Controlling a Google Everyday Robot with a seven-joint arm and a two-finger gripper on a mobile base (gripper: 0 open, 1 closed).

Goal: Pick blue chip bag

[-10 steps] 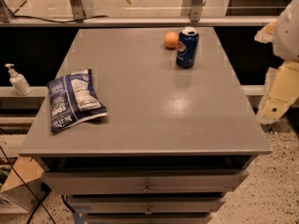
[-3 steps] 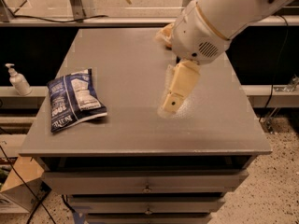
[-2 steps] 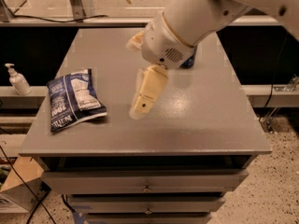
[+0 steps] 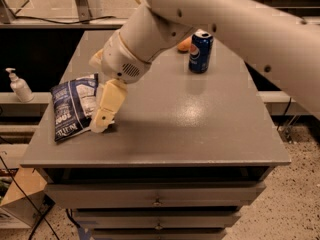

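Observation:
The blue chip bag [image 4: 72, 106] lies flat near the left edge of the grey table [image 4: 180, 129]. It is dark navy with a white panel and white lettering. My gripper [image 4: 99, 96] hangs from the big white arm that comes in from the upper right. It is open and empty, right at the bag's right edge. Its lower finger [image 4: 106, 109] points down, with its tip above the table surface beside the bag. The arm hides part of the table's back.
A blue upright soda can [image 4: 200, 52] stands at the back of the table, with an orange fruit [image 4: 184, 45] just behind it. A white pump bottle [image 4: 19, 86] stands on a ledge to the left. Drawers [image 4: 157, 201] sit under the tabletop. A cardboard box [image 4: 20, 194] is at the lower left.
The arm has swung in from the right across the table to the left and come down. The gripper went from the table's middle to the bag's right edge. The bag has not moved.

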